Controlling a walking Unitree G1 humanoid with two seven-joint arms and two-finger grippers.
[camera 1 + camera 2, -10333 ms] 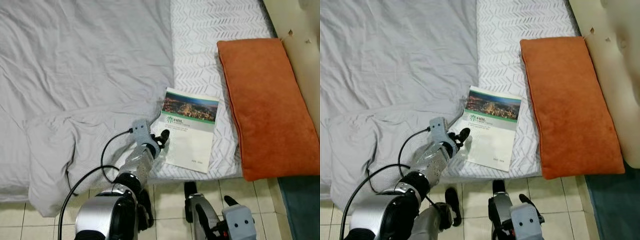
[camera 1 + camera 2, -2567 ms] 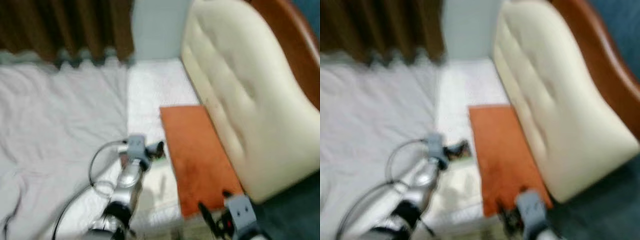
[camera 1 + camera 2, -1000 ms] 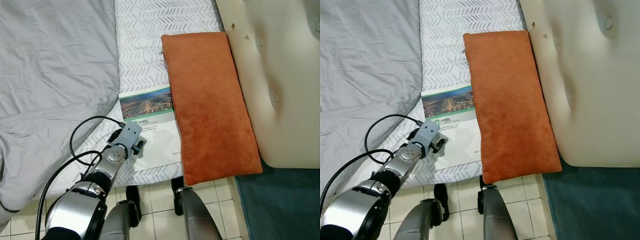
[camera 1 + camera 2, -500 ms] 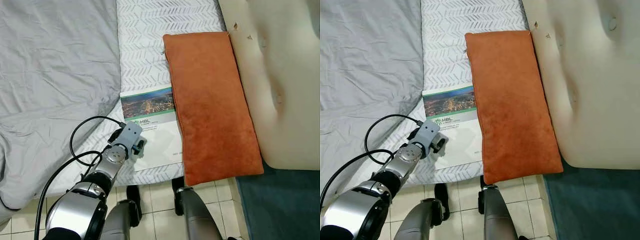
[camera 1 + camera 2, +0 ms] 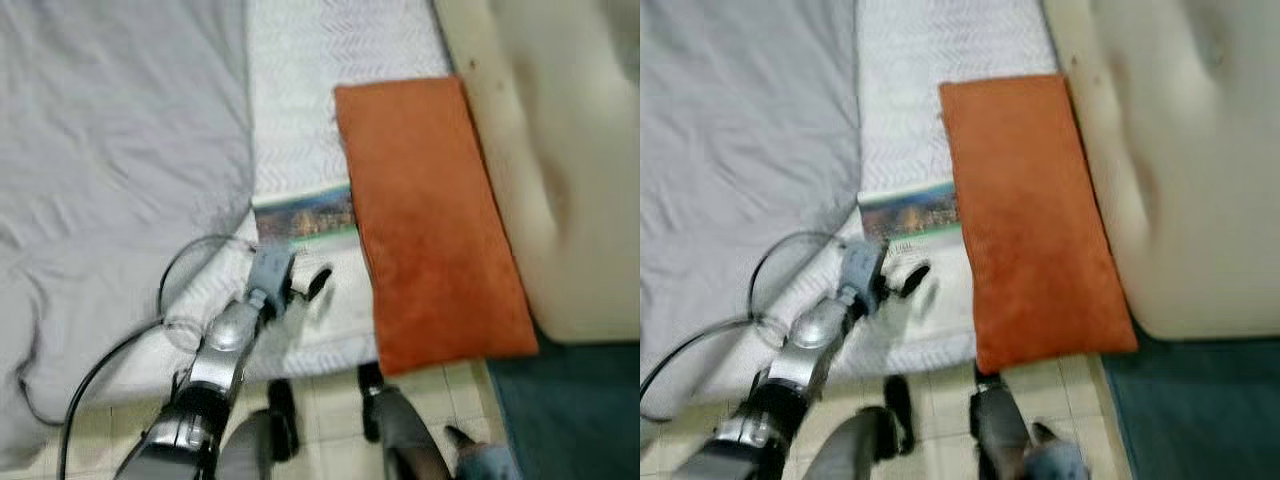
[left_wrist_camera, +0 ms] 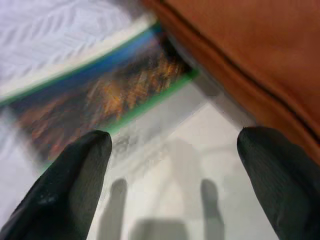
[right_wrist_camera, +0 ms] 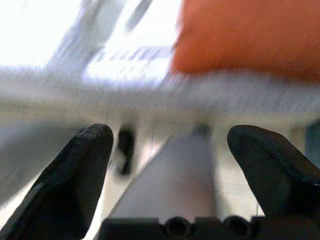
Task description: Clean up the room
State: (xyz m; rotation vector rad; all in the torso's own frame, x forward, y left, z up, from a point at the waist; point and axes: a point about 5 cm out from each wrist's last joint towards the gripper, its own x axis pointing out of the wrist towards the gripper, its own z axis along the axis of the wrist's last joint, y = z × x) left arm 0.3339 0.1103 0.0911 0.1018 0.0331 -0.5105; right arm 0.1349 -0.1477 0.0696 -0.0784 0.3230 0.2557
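Just over the booklet [image 5: 318,262], the left gripper [image 5: 303,287] hangs with its two black fingers [image 6: 75,185] spread wide apart, nothing between them. Seen from the left wrist, the booklet's white lower page lies directly under the gap between the fingertips, their shadows falling on it, and its city-photo band with a green edge runs just beyond the tips. The orange cushion [image 5: 430,210] lies close beside one finger, its seam resting over the booklet's edge. Booklet and cushion both lie on the white patterned sheet [image 5: 320,50] of the bed, with a grey duvet [image 5: 110,150] on the far side of the gripper from the cushion. The right gripper [image 7: 170,175] is low by the bed's edge, its fingers also wide apart and empty, with blurred tiled floor [image 5: 330,400] and the cushion's end beyond them.
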